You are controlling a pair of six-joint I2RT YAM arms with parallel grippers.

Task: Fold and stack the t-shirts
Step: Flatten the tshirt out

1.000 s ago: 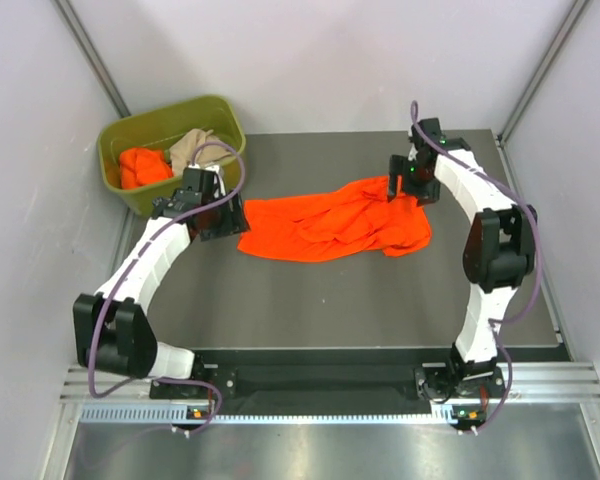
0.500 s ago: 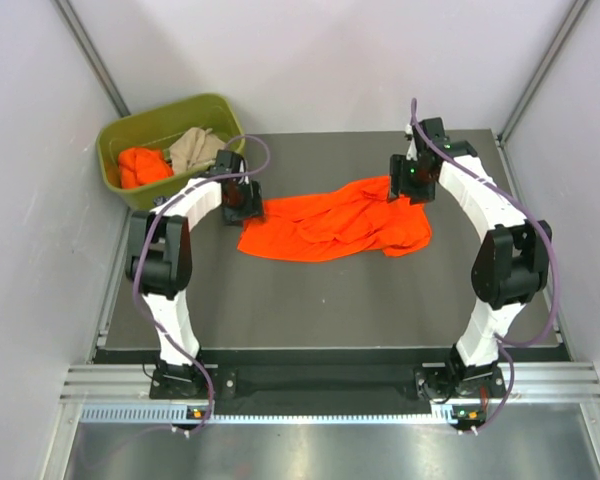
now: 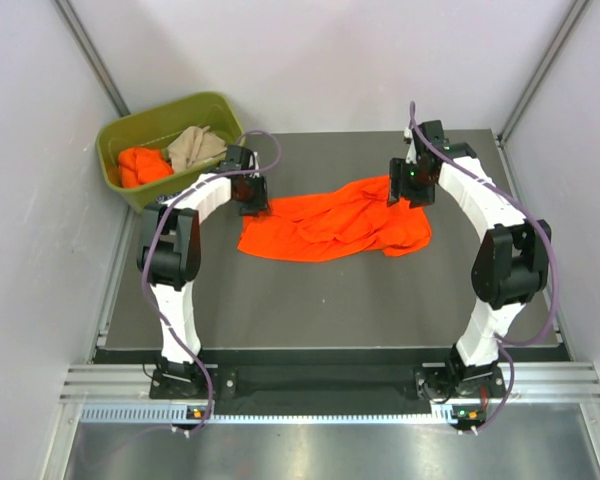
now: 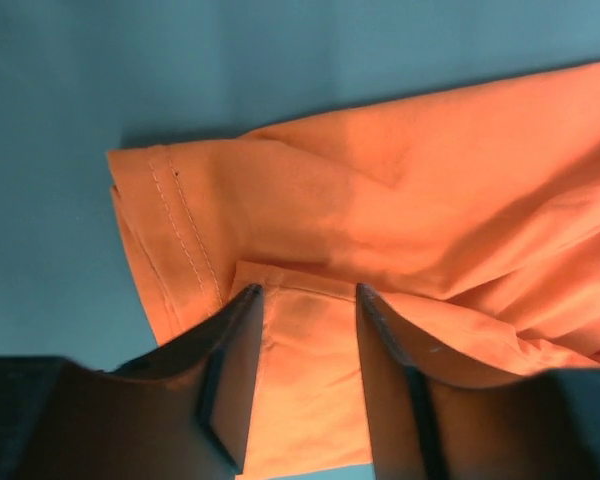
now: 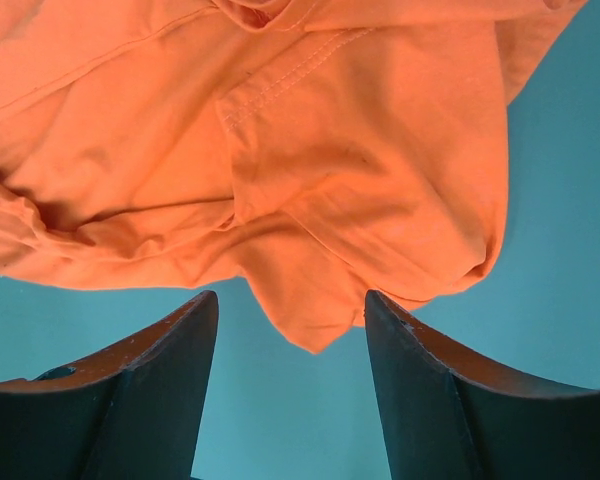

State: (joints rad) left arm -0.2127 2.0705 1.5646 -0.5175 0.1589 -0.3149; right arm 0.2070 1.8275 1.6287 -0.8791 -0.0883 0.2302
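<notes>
Looking down from the top camera, a bright orange t-shirt [image 3: 330, 225] is seen crumpled on the far half of the bench [image 3: 330, 300], about midway between its left and right edges. The left gripper [image 3: 254, 205] is parked at the shirt's far-left corner and the right gripper [image 3: 398, 192] at its far-right end. An olive-green bin [image 3: 165, 112] is tucked just off the bench's far-left corner, with a second orange shirt [image 3: 140, 165] and a beige shirt [image 3: 192, 147] bunched inside, side by side.

On the left wrist cam, the fingers [image 4: 230, 370] are held apart, straddling a folded, stitched hem of the orange t-shirt. Cloth lies between the jaws, but nothing is pinched. Bare bench is seen past the sleeve edge.

On the right wrist cam, the jaws are spread wide too. A pointed flap of the orange t-shirt hangs down into the gap without either finger being touched, and nothing is gripped.
</notes>
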